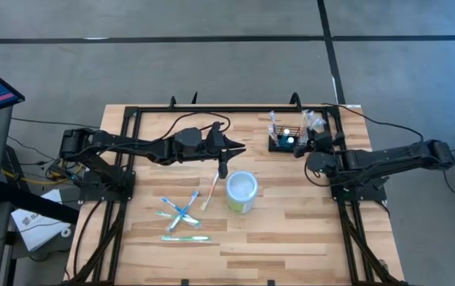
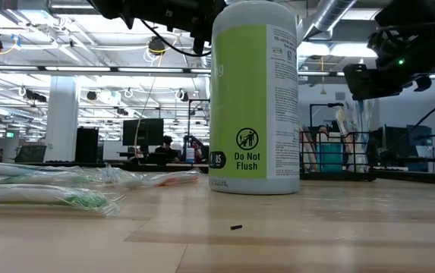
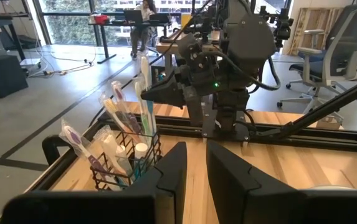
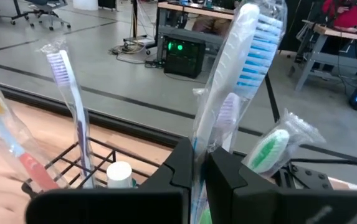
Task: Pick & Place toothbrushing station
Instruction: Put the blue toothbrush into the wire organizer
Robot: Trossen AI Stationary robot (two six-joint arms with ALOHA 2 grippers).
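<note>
The toothbrushing station, a small black wire basket (image 1: 284,141) (image 3: 125,163) (image 4: 72,163), stands at the table's far right on its base. Several wrapped toothbrushes stand upright in it beside a small white cap. My right gripper (image 4: 198,163) (image 1: 297,148) reaches the basket from the right and is shut on a wrapped toothbrush with blue bristles (image 4: 253,56). My left gripper (image 3: 195,163) (image 1: 239,149) hovers over the table's middle and points toward the basket. Its fingers stand a narrow gap apart with nothing between them. My right gripper pinches the wrapped blue-bristled toothbrush between its two fingers, by the upper part of its handle (image 4: 200,140). The fingers come nearly level from the table's right side and lie across the handle. The brush stands tilted, head above the fingers; its lower end is hidden behind them.
A white and pale-green round canister (image 1: 241,192) (image 2: 253,98) stands near the table's middle. Several wrapped toothbrushes (image 1: 183,214) (image 2: 50,193) lie loose to its near left. A black rail frame (image 1: 211,110) runs along the table's far and side edges.
</note>
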